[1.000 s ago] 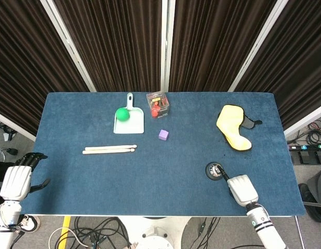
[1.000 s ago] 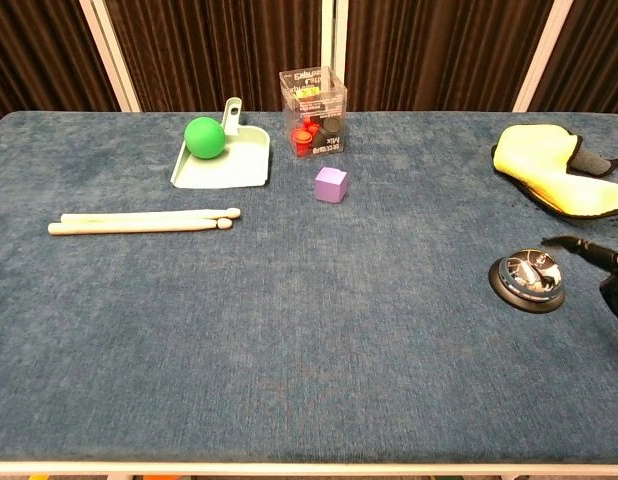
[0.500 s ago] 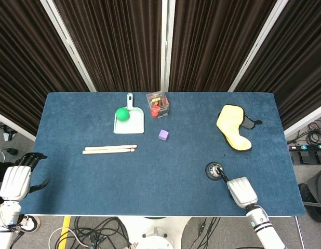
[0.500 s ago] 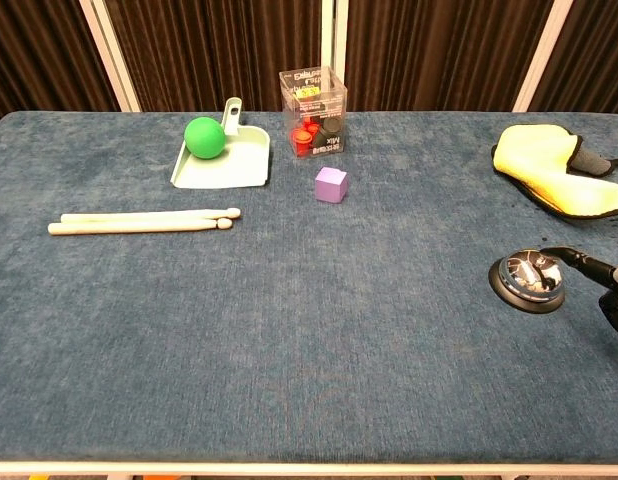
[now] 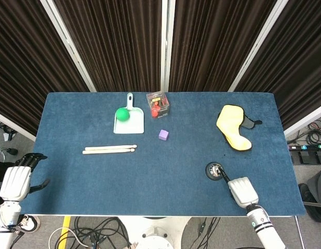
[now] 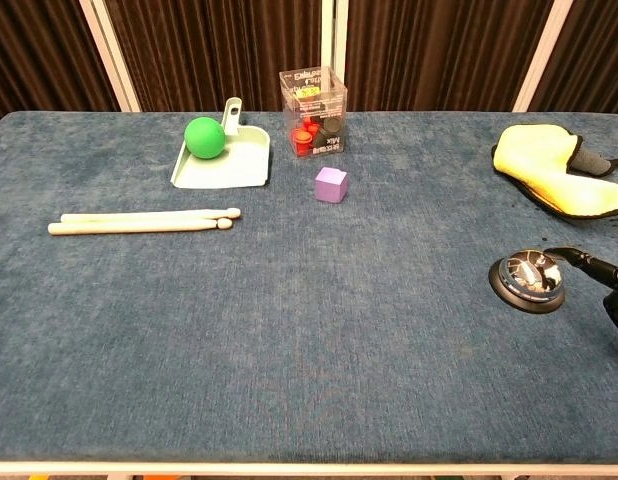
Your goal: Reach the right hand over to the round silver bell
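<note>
The round silver bell on its black base (image 5: 215, 170) (image 6: 529, 279) sits on the blue felt-covered table (image 5: 160, 176) toward the front right, in front of the yellow cloth mitt with black trim (image 5: 232, 126) (image 6: 555, 168) and well apart from it. The robot's right hand (image 5: 241, 191) lies just in front of the bell and to its right, its white back turned up, and a dark finger (image 6: 587, 263) stretches out to the bell's right edge; in the chest view the tip looks to be touching or just short of the dome, and I cannot tell which. That hand is nearly closed, not spread. Further out, a small purple cube (image 5: 163, 135) (image 6: 331, 184) stands near the table's middle, with a clear plastic box of red and black pieces (image 5: 158, 104) (image 6: 313, 110) behind it. Beside that box lies a pale green dustpan (image 5: 129, 121) (image 6: 224, 160) with a green ball (image 5: 122, 114) (image 6: 204, 137) resting in it. A pair of light wooden drumsticks (image 5: 109, 150) (image 6: 141, 220) lies side by side in front of the dustpan. The left hand (image 5: 16, 181) hangs off the table's left front corner, holding nothing, dark fingers apart.
</note>
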Motion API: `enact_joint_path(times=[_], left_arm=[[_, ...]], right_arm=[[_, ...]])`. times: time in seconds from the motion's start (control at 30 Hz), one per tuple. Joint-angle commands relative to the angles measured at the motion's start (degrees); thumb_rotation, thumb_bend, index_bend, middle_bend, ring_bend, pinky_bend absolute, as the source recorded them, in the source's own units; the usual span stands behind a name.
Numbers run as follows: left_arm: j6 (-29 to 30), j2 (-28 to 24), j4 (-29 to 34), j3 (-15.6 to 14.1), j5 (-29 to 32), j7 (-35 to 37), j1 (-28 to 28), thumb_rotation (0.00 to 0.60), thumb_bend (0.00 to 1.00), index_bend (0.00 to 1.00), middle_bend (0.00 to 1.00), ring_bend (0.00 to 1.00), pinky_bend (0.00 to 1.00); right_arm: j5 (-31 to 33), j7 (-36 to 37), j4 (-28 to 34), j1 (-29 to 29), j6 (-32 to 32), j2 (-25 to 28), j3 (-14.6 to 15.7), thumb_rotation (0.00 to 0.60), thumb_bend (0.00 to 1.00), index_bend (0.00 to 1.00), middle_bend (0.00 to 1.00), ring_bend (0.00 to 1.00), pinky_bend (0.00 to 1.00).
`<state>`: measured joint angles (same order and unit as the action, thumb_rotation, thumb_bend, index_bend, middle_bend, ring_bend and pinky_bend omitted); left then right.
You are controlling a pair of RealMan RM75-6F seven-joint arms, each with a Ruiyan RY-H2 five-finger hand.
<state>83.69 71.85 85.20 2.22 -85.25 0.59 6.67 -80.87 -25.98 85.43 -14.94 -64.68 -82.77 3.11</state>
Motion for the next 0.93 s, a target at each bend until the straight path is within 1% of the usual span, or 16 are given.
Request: enact_joint_path(times=[0.03,0.13,0.23,0.33,0.37,0.4,0.43,0.47,0.5,0.53,0.57,0.6,0.63,0.67,0.8,0.93], left_arm=[[0.0,0.0,0.0,0.0,0.0,0.0,0.0,0.6,0.16,0.29,0.23,0.17,0.32],[0.1,0.0,0.1,0.1,-0.1,-0.1,0.1,0.6,0.16,0.29,0.23,0.17,0.32],[0.1,0.0,0.3,0.1,-0.2,-0.3,0.1,0.6,0.16,0.29,0.23,0.17,0.32],[0.2,-0.1,0.4,0.1,-0.3,-0.4,0.1,0.6,0.16,0.29,0.23,0.17,0.32],[0.2,0.0,0.5,0.0,-0.3,-0.4,0.1,0.6,0.16,0.29,0.23,0.17,0.32],[0.2,0.0,0.5,0.0,-0.4,-0.5,0.1,0.6,0.16,0.29,0.23,0.17,0.32],[0.3,0.0,0.5,0.0,-0.4,-0.6,0.1,0.6,0.16,0.29,0.23,0.17,0.32],[0.3,0.0,0.6,0.0,-0.5,-0.7,0.1,0.6,0.16,0.29,0.23,0.17,0.32],[0.3,0.1,0.6,0.0,-0.6,-0.8,0.1,0.6,0.16,0.29,0.23,0.17,0.32],[0.4,0.1,0.7,0.0,-0.7,-0.9,0.2,0.6,0.16,0.29,0.23,0.17,0.32],[0.4,0.1,0.7,0.0,-0.8,-1.0,0.2,0.6,0.16,0.29,0.23,0.17,0.32],[0.4,0.1,0.8,0.0,-0.8,-1.1,0.2,0.6,0.16,0.29,0.23,0.17,0.32],[0.3,0.1,1.1,0.1,-0.8,-1.3,0.3,0.6,0.16,0.29,0.23,0.17,0.32],[0.2,0.0,1.3,0.1,-0.8,-1.4,0.3,0.6,0.16,0.29,0.23,0.17,0.32],[0.1,-0.8,2.6,0.2,-1.1,-2.5,0.7,0.6,0.16,0.29,0.23,0.17,0.32],[0.2,-1.7,3.4,0.3,-1.2,-3.0,0.8,0.6,0.16,0.29,0.23,0.17,0.32]], right_arm=[[-0.5,0.5,0.5,0.0,-0.8,0.3,-0.3,0.6,1.0,0.0,0.89,0.82,0.63],[-2.7,2.7,1.5,0.1,-3.8,1.0,-1.2,0.6,1.0,0.0,0.89,0.82,0.63],[-6.4,6.7,2.5,0.4,-9.4,2.5,-3.1,0.6,1.0,0.0,0.88,0.82,0.63],[-8.4,9.9,2.1,1.0,-14.1,3.4,-4.9,0.6,1.0,0.0,0.88,0.82,0.63],[-8.7,11.1,1.7,1.3,-15.9,3.7,-5.7,0.6,1.0,0.0,0.86,0.8,0.63],[-8.7,12.0,1.2,1.6,-17.2,3.8,-6.4,0.6,1.0,0.0,0.81,0.76,0.62],[-8.8,12.9,0.6,1.8,-17.9,3.9,-6.6,0.6,0.98,0.0,0.73,0.66,0.57],[-8.1,13.6,0.3,2.0,-17.4,4.8,-6.6,0.6,0.87,0.0,0.58,0.46,0.45],[-6.6,12.6,0.5,2.2,-16.0,6.0,-6.4,0.6,0.76,0.0,0.46,0.31,0.34],[-4.1,10.3,1.7,2.3,-13.9,7.7,-6.3,0.6,0.53,0.0,0.25,0.1,0.14],[-2.6,9.0,3.0,2.3,-12.8,8.6,-6.4,0.6,0.36,0.0,0.11,0.01,0.04],[-0.8,8.2,4.2,2.4,-11.7,9.5,-6.5,0.6,0.27,0.0,0.04,0.0,0.0],[1.1,7.8,5.9,2.5,-10.4,10.6,-6.5,0.6,0.23,0.0,0.01,0.0,0.0],[2.3,7.4,7.0,2.6,-9.6,11.3,-6.5,0.6,0.21,0.0,0.0,0.0,0.0],[3.7,5.2,8.4,2.9,-9.6,12.1,-6.4,0.6,0.21,0.0,0.0,0.0,0.0],[2.9,6.2,7.6,3.1,-10.4,11.0,-6.4,0.6,0.22,0.0,0.0,0.0,0.0]])
